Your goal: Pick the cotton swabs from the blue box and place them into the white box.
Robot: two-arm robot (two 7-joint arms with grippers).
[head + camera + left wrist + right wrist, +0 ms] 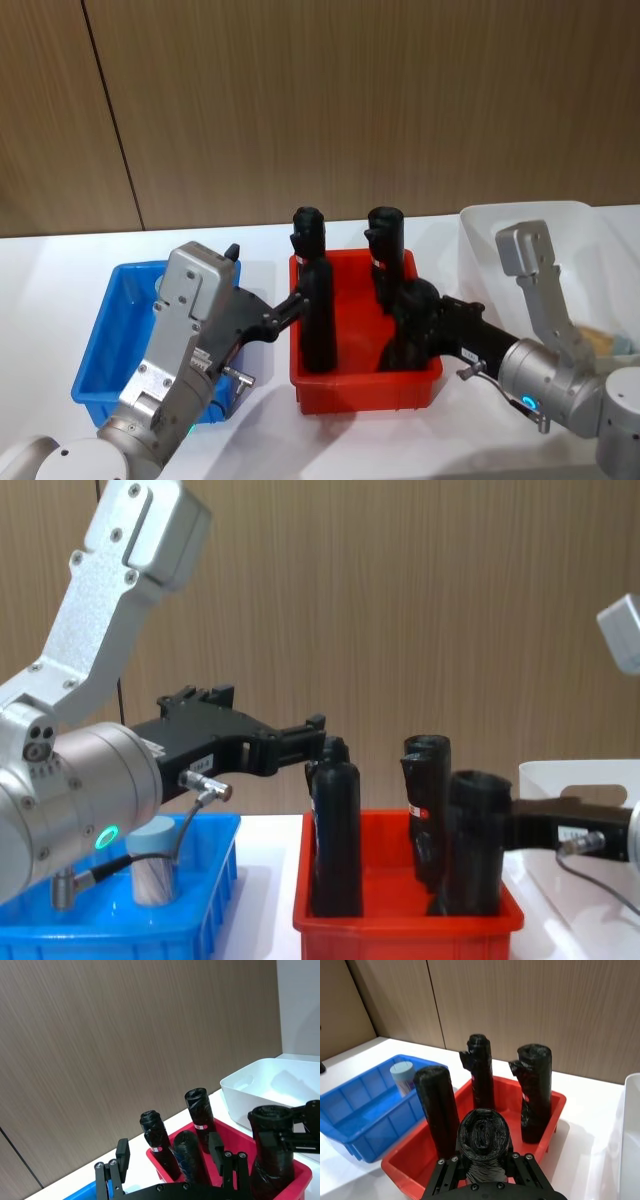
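Head view: the blue box (105,330) stands at the left of the white bench (60,270), the red bin (365,385) at the middle, the white box (530,225) at the right edge; the left gripper (296,303) reaches from over the blue box to the red bin's left wall, its fingers parted and empty; the right gripper (408,335) is closing around a black roll (410,325) at the red bin's near right corner; three further black rolls stand upright in the red bin.

Left wrist view: the left gripper's two fingers (122,1155) stand apart with nothing between them; beyond them are the red bin (300,1172) with its rolls and the white box (250,1085).

Right wrist view: the right gripper is closing around the top of a black roll (482,1142); one tub of cotton swabs (402,1076) stands upright in the blue box (355,1110), near its far wall.

Chest view: the cotton swabs tub (153,875) stands inside the blue box (215,880), below the left arm; the left gripper (315,735) hangs open above the red bin's left wall; the right gripper is closing around a roll (475,840) near the red bin's right wall.
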